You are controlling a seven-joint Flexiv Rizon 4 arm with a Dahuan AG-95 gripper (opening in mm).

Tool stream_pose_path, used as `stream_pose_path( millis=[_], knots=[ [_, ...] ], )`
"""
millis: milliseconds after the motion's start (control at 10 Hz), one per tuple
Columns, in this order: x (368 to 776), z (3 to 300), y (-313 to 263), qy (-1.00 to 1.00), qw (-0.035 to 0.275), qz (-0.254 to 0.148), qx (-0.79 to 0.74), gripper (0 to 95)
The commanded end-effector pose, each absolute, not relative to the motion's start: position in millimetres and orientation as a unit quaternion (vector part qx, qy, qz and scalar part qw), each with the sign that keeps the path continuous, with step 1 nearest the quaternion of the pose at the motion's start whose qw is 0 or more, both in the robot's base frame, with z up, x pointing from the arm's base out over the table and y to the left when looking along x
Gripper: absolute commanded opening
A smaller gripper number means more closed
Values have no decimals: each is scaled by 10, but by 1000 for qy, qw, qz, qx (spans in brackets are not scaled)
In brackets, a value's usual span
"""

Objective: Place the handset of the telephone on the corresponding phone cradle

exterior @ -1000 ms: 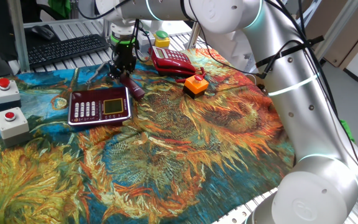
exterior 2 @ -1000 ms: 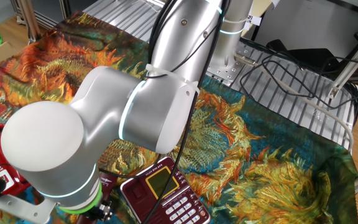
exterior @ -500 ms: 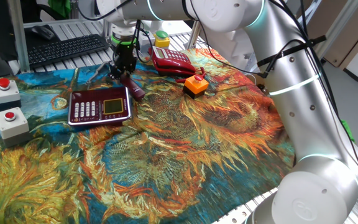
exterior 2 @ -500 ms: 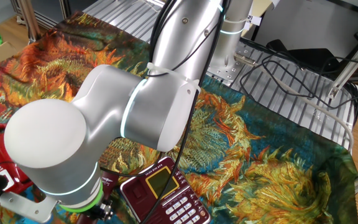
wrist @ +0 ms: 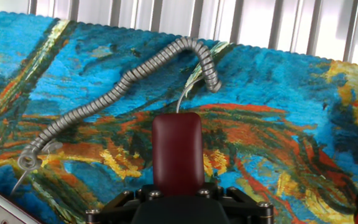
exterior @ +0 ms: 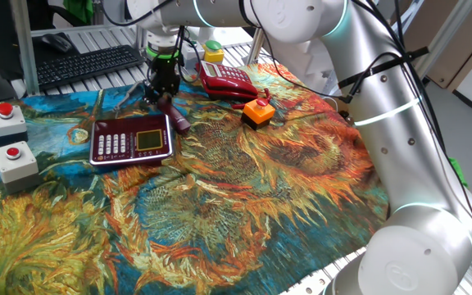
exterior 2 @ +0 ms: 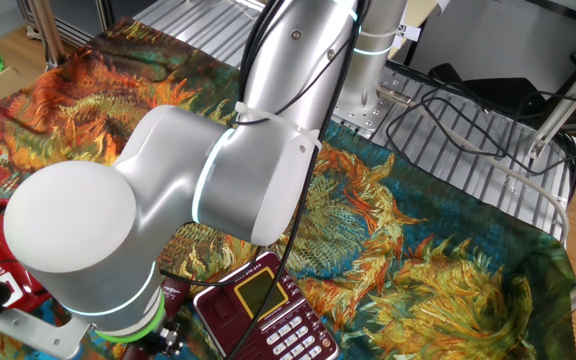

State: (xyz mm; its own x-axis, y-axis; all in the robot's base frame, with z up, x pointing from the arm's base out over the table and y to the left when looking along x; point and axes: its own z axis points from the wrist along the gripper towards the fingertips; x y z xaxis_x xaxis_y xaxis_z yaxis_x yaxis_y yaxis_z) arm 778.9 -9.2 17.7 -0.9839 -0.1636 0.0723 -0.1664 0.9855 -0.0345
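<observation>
The dark maroon handset (exterior: 177, 117) lies on the patterned cloth just right of the phone cradle (exterior: 132, 138), a flat maroon base with white keys and a small display. My gripper (exterior: 164, 92) points down over the handset's far end. In the hand view the handset (wrist: 177, 152) juts out from the middle of the gripper body (wrist: 177, 208), and its grey coiled cord (wrist: 117, 87) curls across the cloth beyond it. The fingertips are hidden, so their hold on the handset does not show. The cradle (exterior 2: 263, 305) also shows under the arm in the other fixed view.
A bright red telephone (exterior: 226, 79) and an orange block (exterior: 258, 112) sit right of the gripper. A yellow box with a green button (exterior: 213, 52) stands behind them. Two white boxes with red buttons (exterior: 11, 139) sit at the left edge, and a keyboard (exterior: 88, 65) lies behind.
</observation>
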Motion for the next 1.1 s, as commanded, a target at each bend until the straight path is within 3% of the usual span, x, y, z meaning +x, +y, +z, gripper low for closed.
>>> stream_pose_path(
  millis=[100,300,600,1100],
  knots=[
    [7786,178,-93,-996,35,21,84,570],
    [7786,191,-94,-995,35,2,95,570],
    [7782,283,-104,-996,38,14,79,570],
    [7763,463,-131,-994,34,36,-96,570]
  ],
)
